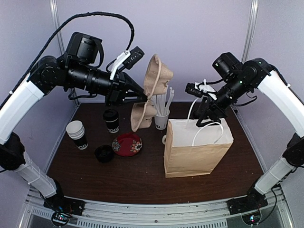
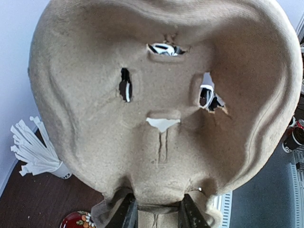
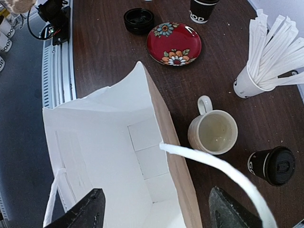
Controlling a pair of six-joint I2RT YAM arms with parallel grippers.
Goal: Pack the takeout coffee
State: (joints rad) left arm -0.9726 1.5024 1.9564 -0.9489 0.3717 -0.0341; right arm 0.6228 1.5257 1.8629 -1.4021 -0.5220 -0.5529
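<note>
**Nothing packed yet: bag empty, carrier in the air**

L gripper (image 1: 140, 97) is clamped on the rim of a pulp cup carrier (image 1: 153, 88). It's held upright above the table (image 1: 142, 183) w/ no cups in it.

R gripper (image 3: 156, 199) hangs over the open paper bag (image 1: 194, 156), jaws spread wide, gripping nothing. The bag's white handle (image 3: 213, 164) runs across btwn its fingers. Bag interior is bare.

Coffee: one lidded cup (image 1: 111, 120) stands on the table left of the bag, near the red plate (image 1: 127, 144). A 2nd lidded cup (image 3: 274, 165) stands just beyond the mug (image 3: 213, 132). Neither is in carrier or bag.

Est. progress: approx. zero. Still to do: cups into carrier, carrier into bag.
</note>
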